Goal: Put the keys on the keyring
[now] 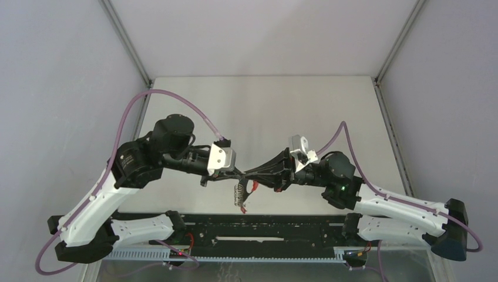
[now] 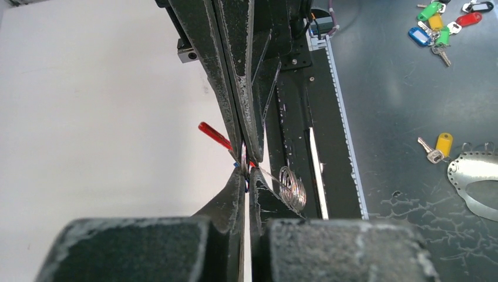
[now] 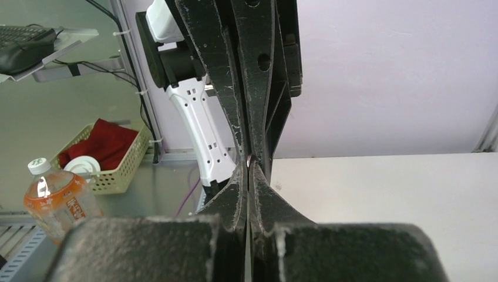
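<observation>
Over the table's near middle, my two grippers meet tip to tip. The right gripper (image 1: 258, 174) (image 3: 249, 165) is shut on the thin metal plate (image 3: 249, 159) of the keyring. Along that plate's edge the cluster of silver rings (image 1: 239, 195) (image 2: 292, 189) hangs down, with a red piece (image 1: 253, 187) (image 2: 214, 135) beside it. The left gripper (image 1: 242, 175) (image 2: 246, 177) is shut right against the right one's tips. A sliver of blue (image 2: 246, 185) shows between its fingers.
The black mounting rail (image 1: 258, 229) runs along the table's near edge under the hanging rings. Off the table, on a dark floor, lie a bunch of coloured key tags (image 2: 437, 26), a yellow-tagged key (image 2: 439, 145) and a metal plate (image 2: 475, 173).
</observation>
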Controlling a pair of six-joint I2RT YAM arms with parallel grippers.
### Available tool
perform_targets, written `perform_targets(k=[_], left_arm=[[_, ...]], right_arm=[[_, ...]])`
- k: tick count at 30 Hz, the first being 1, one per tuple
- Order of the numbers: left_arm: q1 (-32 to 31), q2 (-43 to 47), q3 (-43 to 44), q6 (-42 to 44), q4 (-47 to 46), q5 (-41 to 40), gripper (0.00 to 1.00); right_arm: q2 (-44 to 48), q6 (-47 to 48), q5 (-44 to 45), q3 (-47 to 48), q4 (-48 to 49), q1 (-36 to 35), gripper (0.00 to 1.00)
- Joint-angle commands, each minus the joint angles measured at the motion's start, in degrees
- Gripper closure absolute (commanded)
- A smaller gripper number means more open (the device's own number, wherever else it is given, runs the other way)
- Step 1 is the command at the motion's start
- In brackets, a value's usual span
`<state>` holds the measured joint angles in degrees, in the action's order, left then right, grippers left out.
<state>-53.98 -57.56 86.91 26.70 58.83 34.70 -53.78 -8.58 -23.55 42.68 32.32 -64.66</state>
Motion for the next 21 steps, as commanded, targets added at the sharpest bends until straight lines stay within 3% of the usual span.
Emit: perform_targets(k=[1, 3, 6, 9, 11, 16, 21], left_arm=[[0.1, 0.48, -1.04, 0.81, -0.73, 0.73, 1.0], [0.1, 0.43, -1.03, 0.86, -0.61, 0.3, 1.0], [0.1, 0.43, -1.51, 2.31, 0.5, -1.83, 1.0], [0.09, 0.52, -2.53, 5.1, 1.85, -5.49, 1.0], [0.1, 0.04, -2.6, 6.47, 3.31, -6.9, 1.0], [0.0, -3.16, 0.34, 10.43, 7.75, -9.2, 1.0], [-0.01, -4.71, 3.87, 10.17, 7.89, -9.47, 1.0]], right_arm=[[-0.95, 1.11, -1.24, 2.47, -0.42, -0.46, 1.0], [-1.15, 1.04, -1.9, 4.0, -3.5, -0.27, 0.98], [-0.09, -0.56, -2.65, 7.3, -12.19, 2.11, 0.65], [0.55, -0.54, -5.37, 13.43, -26.01, 6.69, 0.49], [-0.55, 1.53, -6.26, 20.21, -37.48, 9.03, 0.43], [-7.6, 7.95, -6.94, 33.61, -58.96, 11.02, 0.4], [-11.93, 10.31, -12.28, 38.4, -62.97, 10.85, 0.49]])
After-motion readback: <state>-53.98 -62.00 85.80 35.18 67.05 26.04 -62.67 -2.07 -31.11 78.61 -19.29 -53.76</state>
